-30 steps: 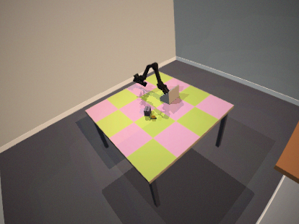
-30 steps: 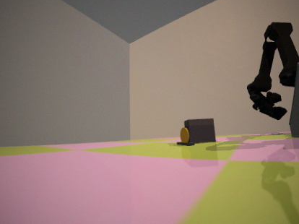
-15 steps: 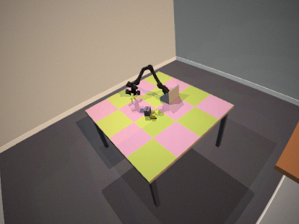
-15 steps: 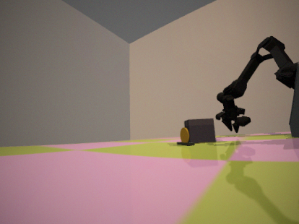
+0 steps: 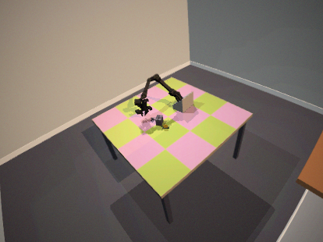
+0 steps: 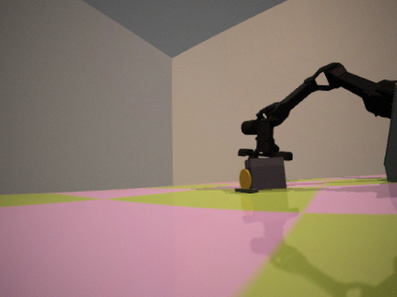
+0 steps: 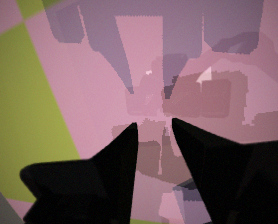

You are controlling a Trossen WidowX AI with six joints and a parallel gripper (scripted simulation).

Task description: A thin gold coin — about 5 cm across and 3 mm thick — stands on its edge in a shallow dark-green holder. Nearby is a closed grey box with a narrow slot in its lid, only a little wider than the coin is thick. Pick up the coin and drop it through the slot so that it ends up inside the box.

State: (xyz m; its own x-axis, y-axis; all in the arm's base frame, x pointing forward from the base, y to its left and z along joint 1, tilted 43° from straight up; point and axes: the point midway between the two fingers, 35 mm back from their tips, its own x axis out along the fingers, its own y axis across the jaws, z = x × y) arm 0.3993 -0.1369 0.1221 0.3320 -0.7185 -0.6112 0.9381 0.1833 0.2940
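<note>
The gold coin [image 5: 165,126] [image 6: 245,179] stands on edge in its dark-green holder [image 6: 247,190], right beside the closed grey box [image 5: 159,120] [image 6: 266,172]. My gripper [image 5: 143,110] [image 6: 266,154] [image 7: 154,124] hangs low over a pink tile, to the left of and behind the box in the top view, apart from the coin. Its fingers are partly open with a narrow gap and nothing between them. The wrist view shows mostly pink tile with shadows below the fingertips; neither coin nor slot shows there.
The arm [image 5: 156,78] [image 6: 331,75] reaches from its beige base block [image 5: 188,101] at the back of the checkered table [image 5: 179,162]. The table's left edge is near the gripper.
</note>
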